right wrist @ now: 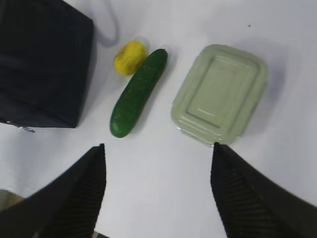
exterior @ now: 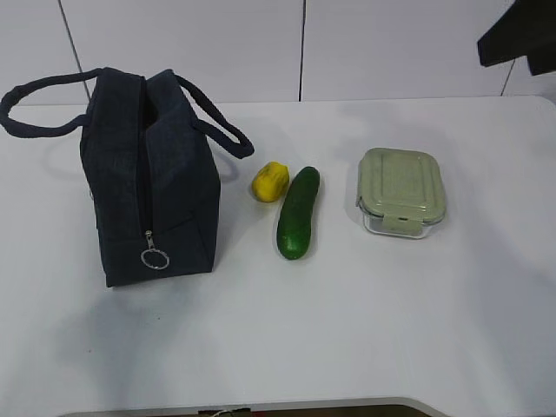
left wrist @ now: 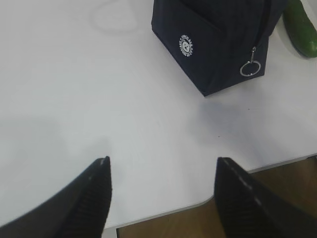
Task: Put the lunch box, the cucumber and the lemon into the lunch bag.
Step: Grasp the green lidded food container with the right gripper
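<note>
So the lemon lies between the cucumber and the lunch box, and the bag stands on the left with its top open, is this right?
Not quite. The lemon lies between the bag and the cucumber, touching the cucumber; the lunch box sits apart on the cucumber's other side. The exterior view shows this. The bag does stand on the left with its top open.

On the white table [exterior: 417, 330] stand four things in all: one lunch bag [exterior: 152, 174] (with two looped handles and one silver ring pull), one lemon [exterior: 270, 182], one cucumber [exterior: 298, 213] and one lunch box [exterior: 402, 191]. Two grippers show, the left gripper [left wrist: 163, 166] and the right gripper [right wrist: 158, 151].
</note>
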Controlling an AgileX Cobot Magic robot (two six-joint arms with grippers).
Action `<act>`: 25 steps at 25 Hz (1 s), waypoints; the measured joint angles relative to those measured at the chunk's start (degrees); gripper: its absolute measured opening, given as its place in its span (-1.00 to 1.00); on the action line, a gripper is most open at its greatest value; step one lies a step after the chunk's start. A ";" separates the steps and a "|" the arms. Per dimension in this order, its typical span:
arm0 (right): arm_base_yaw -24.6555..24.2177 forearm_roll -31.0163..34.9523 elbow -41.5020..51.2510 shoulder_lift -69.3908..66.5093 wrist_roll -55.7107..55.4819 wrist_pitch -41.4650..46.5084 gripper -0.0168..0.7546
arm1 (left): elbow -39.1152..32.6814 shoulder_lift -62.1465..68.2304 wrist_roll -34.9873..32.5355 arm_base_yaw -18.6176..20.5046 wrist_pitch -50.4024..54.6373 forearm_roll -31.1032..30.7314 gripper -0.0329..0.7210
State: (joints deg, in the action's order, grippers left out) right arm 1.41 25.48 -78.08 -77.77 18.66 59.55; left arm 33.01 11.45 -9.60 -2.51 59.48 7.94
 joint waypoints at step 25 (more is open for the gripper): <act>-22.59 37.35 -0.39 -22.99 29.67 9.88 0.40 | 0.00 0.00 0.00 0.00 0.20 0.00 0.34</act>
State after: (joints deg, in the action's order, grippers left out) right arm -21.18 62.84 -78.47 -100.76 48.33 69.43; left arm 33.01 11.45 -9.60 -2.51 59.68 7.94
